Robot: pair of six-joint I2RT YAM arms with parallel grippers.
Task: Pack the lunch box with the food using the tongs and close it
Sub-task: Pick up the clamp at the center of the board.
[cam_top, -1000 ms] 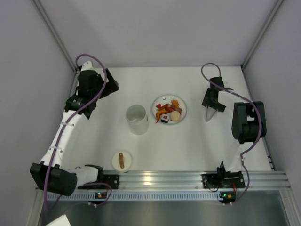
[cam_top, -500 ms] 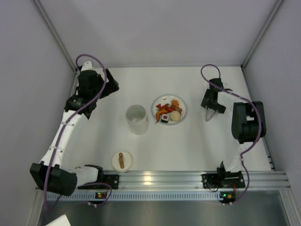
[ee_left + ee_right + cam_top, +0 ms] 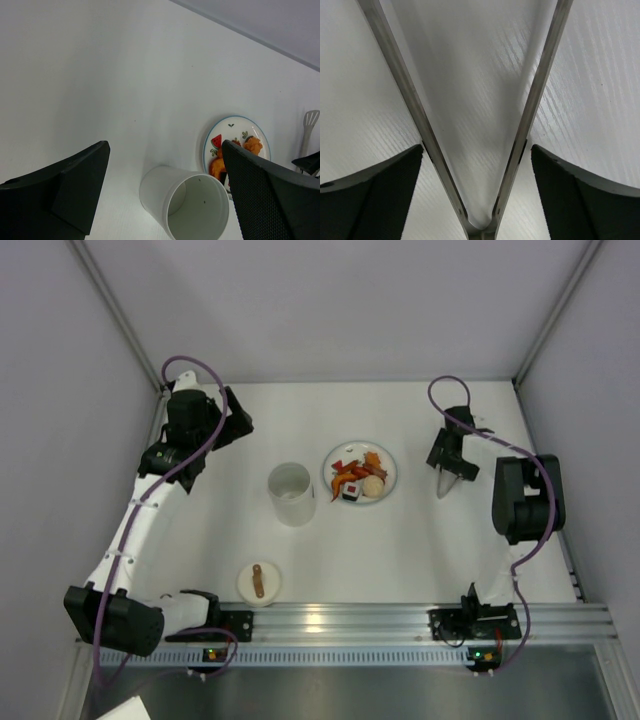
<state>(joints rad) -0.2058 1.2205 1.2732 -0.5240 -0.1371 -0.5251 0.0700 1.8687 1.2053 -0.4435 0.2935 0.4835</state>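
At the right side of the table [image 3: 400,540], the right arm was folded back, elbow high, wrist pitched down, so the right gripper [image 3: 446,464] pointed at the surface directly over the tongs [image 3: 445,486]. Wrist view: its fingers [image 3: 375,195] were spread wide, straddling the tongs' V near the joined end. Each black tip sat just outside a metal arm; couldn't tell if they touched. The tongs lay on the table right of the plate [image 3: 391,483], apart from it.

The left arm was stretched long toward the far-left corner. The left gripper [image 3: 165,147] was angled down toward the lunch box [image 3: 291,494], fingers wide with nothing between.

Materials:
- Tongs: thin flat metal strips with glossy edges; one tip flattened and slotted.
- Gripper fingers: matte black wedges, one with a fine mesh-textured face.
- Lunch box: smooth plain white cylinder, upright, open-topped, left of the plate.
- Lid [image 3: 258,581]: round, white with a brown strap, lying near the front rail [image 3: 330,620], well apart from the lunch box.
- Food [image 3: 357,478]: piled on the plate as orange and red strips, a beige ball and a black-and-white cube.
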